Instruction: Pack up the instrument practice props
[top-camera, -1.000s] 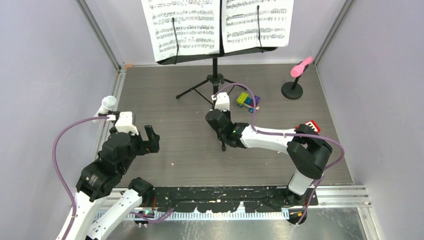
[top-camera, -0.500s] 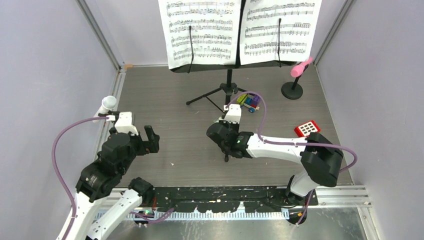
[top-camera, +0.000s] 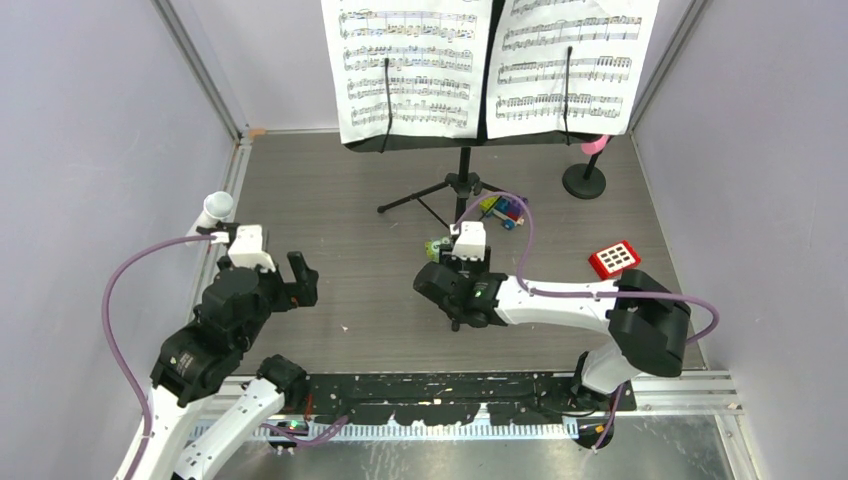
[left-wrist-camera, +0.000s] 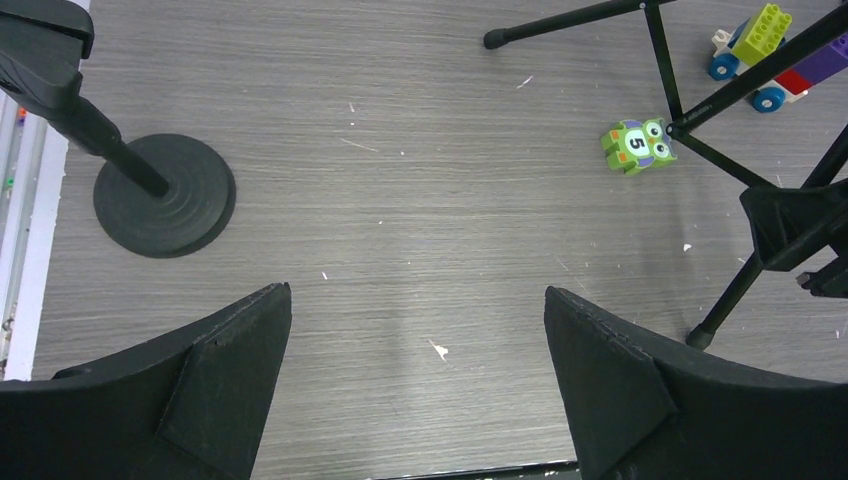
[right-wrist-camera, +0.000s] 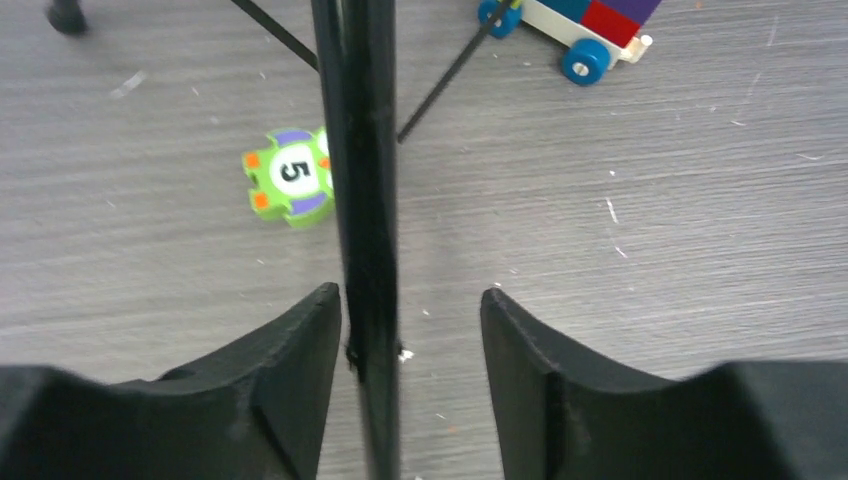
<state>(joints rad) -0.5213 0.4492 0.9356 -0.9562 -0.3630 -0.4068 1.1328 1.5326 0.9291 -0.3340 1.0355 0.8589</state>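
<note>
One dark grey wood-grain desk (top-camera: 340, 190) carries everything; black music stand with tripod legs (top-camera: 463, 172) upright at far middle, its tray at the top of the overhead view; two white sheet-music pages (top-camera: 412, 70) side by side on the tray, each under a thin black clip arm; right pincer (right-wrist-camera: 410, 298) low at the stand's near leg, fingers apart, a black stand tube running between them, against the picture-left finger (right-wrist-camera: 300, 340), gap to the other, so not clamped; left pincer (left-wrist-camera: 415, 292) spread wide, holding nothing, over bare desk at near left; black round-based mic mount (left-wrist-camera: 165, 195) at the left edge just ahead of it, white microphone (top-camera: 213, 210) on top; second black round-based mount (top-camera: 584, 181) at far right, pink microphone (top-camera: 598, 146) on it, mostly hidden behind the right page; small red keypad with white buttons (top-camera: 614, 258) near right, beside the right arm's elbow; colourful wheeled toy-block car (top-camera: 503, 209) just right of the tripod legs; green block with number 5 (right-wrist-camera: 290, 178) just beside the tube, touching or not cannot tell.
</note>
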